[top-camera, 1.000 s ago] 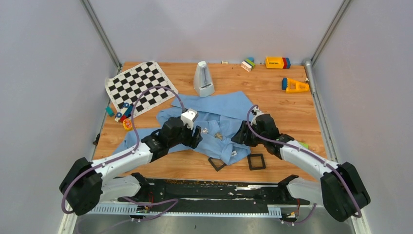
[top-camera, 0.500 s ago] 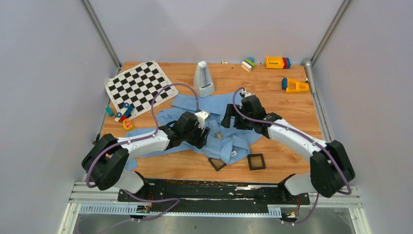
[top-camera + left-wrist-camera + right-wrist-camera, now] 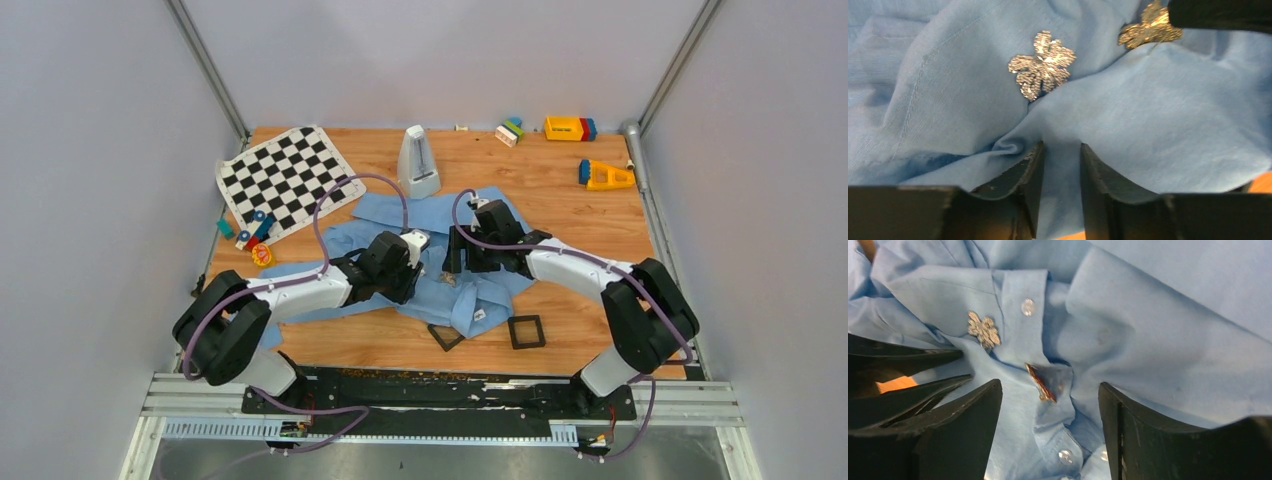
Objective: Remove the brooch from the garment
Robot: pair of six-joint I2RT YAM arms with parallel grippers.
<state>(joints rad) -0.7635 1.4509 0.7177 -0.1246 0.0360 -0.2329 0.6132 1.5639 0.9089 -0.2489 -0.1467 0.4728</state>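
Observation:
A crumpled light-blue shirt (image 3: 470, 235) lies mid-table. Two brooches are pinned on it: a silver one (image 3: 1042, 64), also in the right wrist view (image 3: 983, 330), and a gold one (image 3: 1149, 31), seen edge-on in the right wrist view (image 3: 1040, 383) and small in the top view (image 3: 449, 278). My left gripper (image 3: 1061, 150) is partly open over the shirt fabric just below the silver brooch; it shows in the top view (image 3: 408, 272). My right gripper (image 3: 1048, 407) is open, its fingers straddling the gold brooch without touching it; it shows in the top view (image 3: 455, 257).
A metronome (image 3: 418, 160) stands behind the shirt. A checkerboard mat (image 3: 285, 180) lies at the back left with small toys (image 3: 250, 235) by it. Two black square frames (image 3: 526, 331) (image 3: 445, 336) lie near the front edge. Toy blocks (image 3: 570, 128) (image 3: 605, 176) lie at the back right.
My right gripper has swung from the shirt's right side up and leftward to hover over the brooches. My left arm has lowered onto the fabric beside them.

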